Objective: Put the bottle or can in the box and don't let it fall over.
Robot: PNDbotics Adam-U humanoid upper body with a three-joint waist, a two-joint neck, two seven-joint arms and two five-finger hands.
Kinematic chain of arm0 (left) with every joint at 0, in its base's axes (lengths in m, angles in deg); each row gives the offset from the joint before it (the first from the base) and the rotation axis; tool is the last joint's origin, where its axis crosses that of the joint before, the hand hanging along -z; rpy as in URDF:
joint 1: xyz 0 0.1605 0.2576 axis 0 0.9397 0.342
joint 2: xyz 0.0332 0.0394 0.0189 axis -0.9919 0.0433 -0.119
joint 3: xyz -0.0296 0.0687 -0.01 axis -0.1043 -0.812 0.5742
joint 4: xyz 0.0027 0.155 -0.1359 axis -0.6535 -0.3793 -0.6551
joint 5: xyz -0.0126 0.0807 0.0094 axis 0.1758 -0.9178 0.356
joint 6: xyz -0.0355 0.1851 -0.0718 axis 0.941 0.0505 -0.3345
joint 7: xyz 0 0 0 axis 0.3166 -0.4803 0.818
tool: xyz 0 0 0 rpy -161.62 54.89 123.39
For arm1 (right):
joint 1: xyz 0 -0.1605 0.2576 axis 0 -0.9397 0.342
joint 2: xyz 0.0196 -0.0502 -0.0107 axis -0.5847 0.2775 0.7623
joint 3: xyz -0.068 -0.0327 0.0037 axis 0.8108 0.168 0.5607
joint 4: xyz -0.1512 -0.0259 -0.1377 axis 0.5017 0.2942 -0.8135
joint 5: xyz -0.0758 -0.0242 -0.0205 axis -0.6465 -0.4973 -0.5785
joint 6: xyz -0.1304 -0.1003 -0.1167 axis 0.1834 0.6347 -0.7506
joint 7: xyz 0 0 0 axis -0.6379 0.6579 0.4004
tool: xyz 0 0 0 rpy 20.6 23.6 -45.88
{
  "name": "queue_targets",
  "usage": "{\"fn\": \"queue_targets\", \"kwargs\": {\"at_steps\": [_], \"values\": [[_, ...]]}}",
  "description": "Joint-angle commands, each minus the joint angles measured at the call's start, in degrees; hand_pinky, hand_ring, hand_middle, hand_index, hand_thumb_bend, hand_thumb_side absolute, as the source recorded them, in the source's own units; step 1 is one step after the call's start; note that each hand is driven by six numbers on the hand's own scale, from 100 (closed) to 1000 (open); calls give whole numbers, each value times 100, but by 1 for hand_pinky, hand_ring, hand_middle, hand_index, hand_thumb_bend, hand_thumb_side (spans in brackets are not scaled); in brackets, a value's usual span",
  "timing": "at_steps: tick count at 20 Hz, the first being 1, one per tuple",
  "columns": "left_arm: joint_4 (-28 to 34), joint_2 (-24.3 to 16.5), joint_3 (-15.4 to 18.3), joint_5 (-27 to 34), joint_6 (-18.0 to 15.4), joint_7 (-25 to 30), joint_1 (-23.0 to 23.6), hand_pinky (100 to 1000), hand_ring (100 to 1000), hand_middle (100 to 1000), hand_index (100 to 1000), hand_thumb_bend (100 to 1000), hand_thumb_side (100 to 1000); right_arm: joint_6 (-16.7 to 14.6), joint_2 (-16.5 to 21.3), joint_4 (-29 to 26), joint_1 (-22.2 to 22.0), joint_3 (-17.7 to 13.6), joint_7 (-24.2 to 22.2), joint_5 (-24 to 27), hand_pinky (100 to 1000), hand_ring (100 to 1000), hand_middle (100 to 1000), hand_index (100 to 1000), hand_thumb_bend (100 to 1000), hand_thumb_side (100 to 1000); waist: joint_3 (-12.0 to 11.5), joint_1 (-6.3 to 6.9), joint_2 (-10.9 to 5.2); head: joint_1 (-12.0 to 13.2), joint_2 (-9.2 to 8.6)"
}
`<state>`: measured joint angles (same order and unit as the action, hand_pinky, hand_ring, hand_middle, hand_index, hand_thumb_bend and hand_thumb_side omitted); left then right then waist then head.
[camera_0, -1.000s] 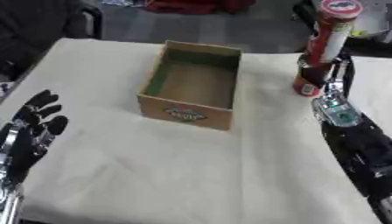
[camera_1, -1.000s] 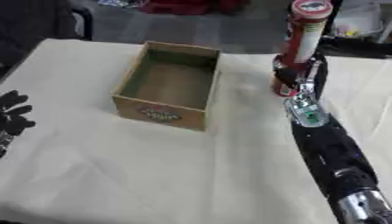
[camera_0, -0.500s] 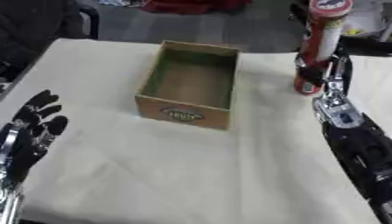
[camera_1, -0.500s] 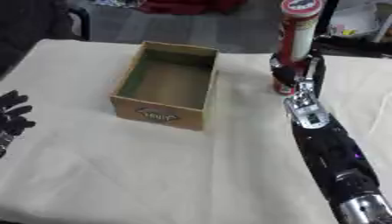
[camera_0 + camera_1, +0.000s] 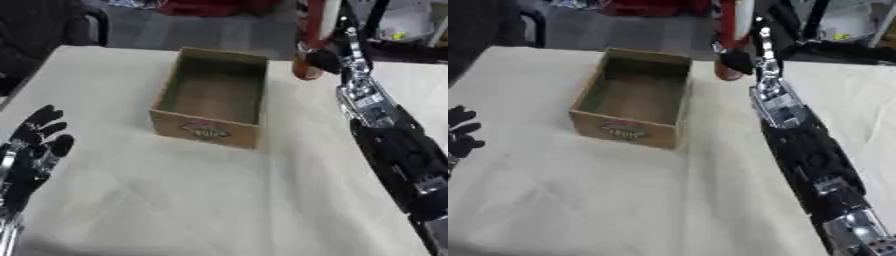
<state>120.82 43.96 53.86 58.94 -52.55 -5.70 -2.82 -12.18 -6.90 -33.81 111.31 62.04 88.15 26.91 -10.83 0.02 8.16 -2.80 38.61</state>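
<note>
A tall red can [image 5: 309, 30] stands upright in my right hand [image 5: 329, 58], whose fingers are curled round its lower part. The can hangs just off the far right corner of the open cardboard box [image 5: 206, 130], its base about level with the box's rim and its top cut off by the view's edge. The box has nothing inside it and sits mid-table on the cream cloth. My left hand [image 5: 33, 150] rests open near the lower left, fingers up, far from the box.
My right forearm [image 5: 798, 145] lies along the table's right side. Beyond the far table edge are a dark chair [image 5: 52, 25], red items and a white bin [image 5: 407, 20] on the floor. Bare cloth stretches in front of the box.
My right hand has carried the can up and to the left, from the table's right side toward the box's far right corner. The box and left hand stay put.
</note>
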Motion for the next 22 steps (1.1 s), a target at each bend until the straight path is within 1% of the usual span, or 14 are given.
{"fn": "queue_targets", "kwargs": {"at_steps": [1,4,7,8,9,10,11,13,14,15,16,17,21,22], "values": [[88,-77,-26,12,-6,34,-48,769,885,868,962,739,658,-26,-275,-347,260,197,-463,149,981,900,832,389,100,100,-39,-22,-31,-81,-106],[88,-67,-41,18,-9,52,-63,769,885,868,962,738,658,-87,-572,-341,281,328,-837,122,983,905,836,395,100,100,-104,-32,-22,-144,-135],[91,-59,-44,22,-9,58,-76,769,885,868,961,739,658,-236,-791,-210,207,416,-1020,-38,994,916,848,417,100,100,-156,-51,-11,-176,-166],[93,-60,-42,21,-7,58,-78,769,885,868,961,739,658,-295,-814,-182,170,445,-1046,-203,1000,940,879,524,100,100,-168,-61,-9,-181,-173],[95,-62,-37,20,-6,55,-79,769,885,868,961,740,658,-359,-822,-165,131,469,-1075,-428,1000,961,915,711,115,100,-176,-72,-9,-185,-179],[96,-66,-31,19,-3,50,-78,769,885,868,961,740,658,-428,-811,-158,91,483,-1108,-732,1000,973,935,825,195,100,-180,-84,-12,-184,-185],[98,-70,-26,19,-1,45,-76,769,885,868,961,740,658,-484,-797,-150,58,475,-1133,-1049,1000,982,951,916,281,170,-180,-94,-15,-179,-190],[98,-76,-13,17,7,33,-65,769,885,867,961,741,657,-560,-727,-150,-9,438,-1166,-1731,1000,991,965,995,368,293,-165,-121,-31,-151,-198],[96,-77,-9,14,12,28,-57,769,885,867,961,741,658,-585,-683,-159,-39,416,-1179,-2043,1000,996,971,1000,392,339,-147,-134,-41,-132,-195],[95,-77,-7,16,15,26,-50,769,885,867,961,747,653,-597,-643,-171,-67,391,-1182,-2346,1000,998,973,1000,293,335,-128,-142,-49,-118,-191],[94,-79,-4,19,18,25,-44,769,886,867,961,741,658,-589,-597,-183,-102,351,-1161,-2621,1000,998,973,1000,410,375,-102,-149,-58,-104,-189],[93,-81,0,15,22,23,-37,769,886,867,961,740,658,-579,-561,-194,-143,299,-1121,-2827,1000,996,971,1000,413,385,-80,-154,-66,-92,-189],[94,-88,34,-3,30,-10,-9,769,886,867,961,741,658,-485,-389,-247,-344,62,-783,-2971,1000,992,966,1000,412,392,19,-160,-86,-27,-197],[89,-87,43,-6,35,-19,8,769,886,867,961,745,654,-466,-327,-305,-410,3,-676,-2879,1000,991,963,1000,314,432,65,-157,-96,-4,-188]]}}
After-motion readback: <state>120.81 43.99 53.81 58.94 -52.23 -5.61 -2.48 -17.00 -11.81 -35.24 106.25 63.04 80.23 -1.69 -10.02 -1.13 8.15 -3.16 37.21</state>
